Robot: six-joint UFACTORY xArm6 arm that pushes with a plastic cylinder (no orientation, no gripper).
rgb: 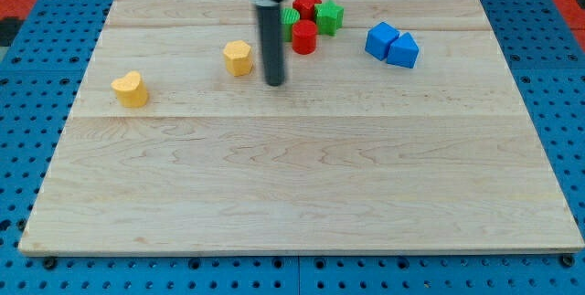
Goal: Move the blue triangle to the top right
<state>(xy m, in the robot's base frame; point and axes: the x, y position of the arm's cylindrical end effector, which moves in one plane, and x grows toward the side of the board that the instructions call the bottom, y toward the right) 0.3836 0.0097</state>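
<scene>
Blue triangle [403, 50] lay near the worktop's [302, 194] upper right, touching a blue cube [381, 39]. My tip [274, 83] stood just right of a yellow block [238, 58], perhaps hexagonal; no pincer fitted; no legible writing

The rod [270, 39] crosses in front of the green block [289, 23] at the left of the red-and-green cluster, hiding only its left edge, so its cylinder shape can be made out. The arm above the rod is cut off by the view's top edge. My tip [274, 83] shows, though slightly blurred. The red star [306, 3] is partly hidden by the red cylinder [304, 36] in front of it.
</scene>
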